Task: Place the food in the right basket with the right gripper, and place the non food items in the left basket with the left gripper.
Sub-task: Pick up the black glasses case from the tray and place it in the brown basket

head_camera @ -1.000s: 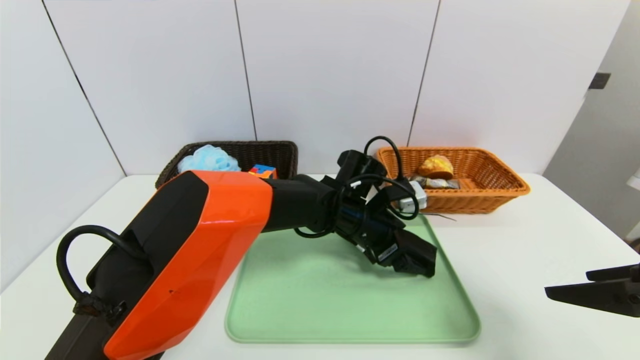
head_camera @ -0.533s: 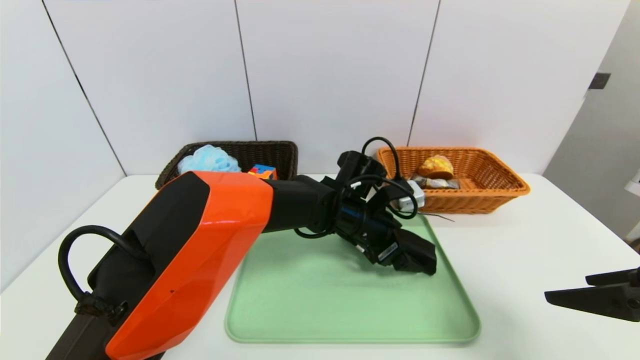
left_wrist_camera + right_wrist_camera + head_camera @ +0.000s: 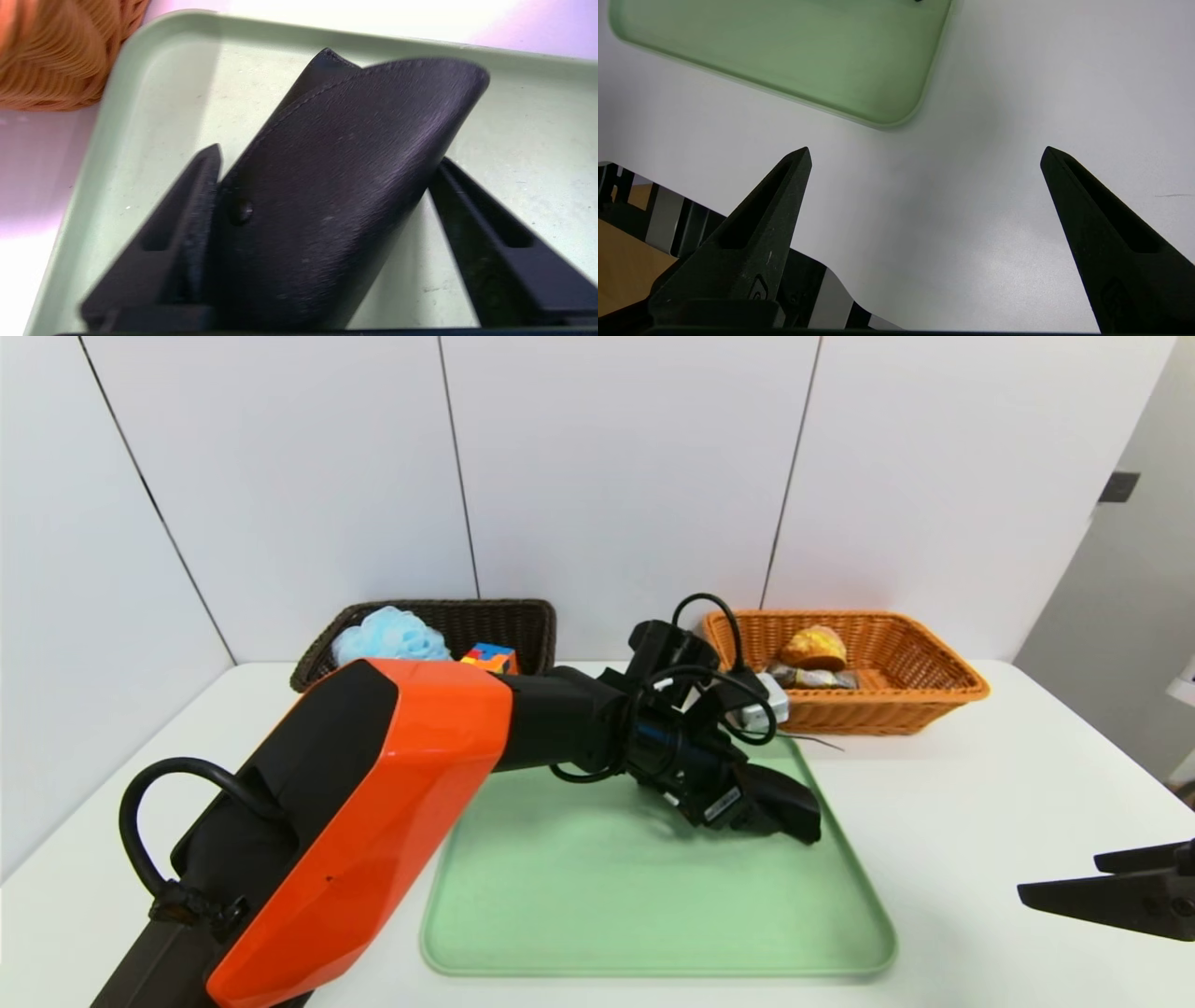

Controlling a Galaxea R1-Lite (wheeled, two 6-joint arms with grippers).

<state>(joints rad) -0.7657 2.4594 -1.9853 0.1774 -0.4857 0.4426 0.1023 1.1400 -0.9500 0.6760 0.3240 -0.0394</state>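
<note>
Right end effector [image 3: 1056, 871] hangs nearest, low at the right edge of the head view, above the bare white table [image 3: 980, 784] and off the near right corner of the green tray [image 3: 579, 896]. Its 2 pointed jaws stand wide apart with nothing between them.

Farther in, the left end effector [image 3: 789, 817] reaches across the tray on the orange-shelled arm [image 3: 373, 821] and points down toward the tray's far right part. The left wrist view shows its 2 jaws set on either side of the long black pouch [image 3: 336, 186]. One jaw is by the side that carries a small round stud, and the tip of the other is by the opposite edge, but the pouch is not yet pinched between them. The pouch stands tilted on its edge over the tray floor, close to the tray's rim, with the woven wall of the orange-tan basket just beyond that corner.

At the back of the table, against the white wall, sit the 2 baskets, well apart. The dark brown basket [image 3: 523, 616] on the left holds the light-blue bath pouf [image 3: 387, 633] and the puzzle cube [image 3: 490, 657]. The orange-tan basket [image 3: 924, 695] on the right holds the bun [image 3: 814, 649], with the chocolate pack [image 3: 817, 679] lying just in front of it
</note>
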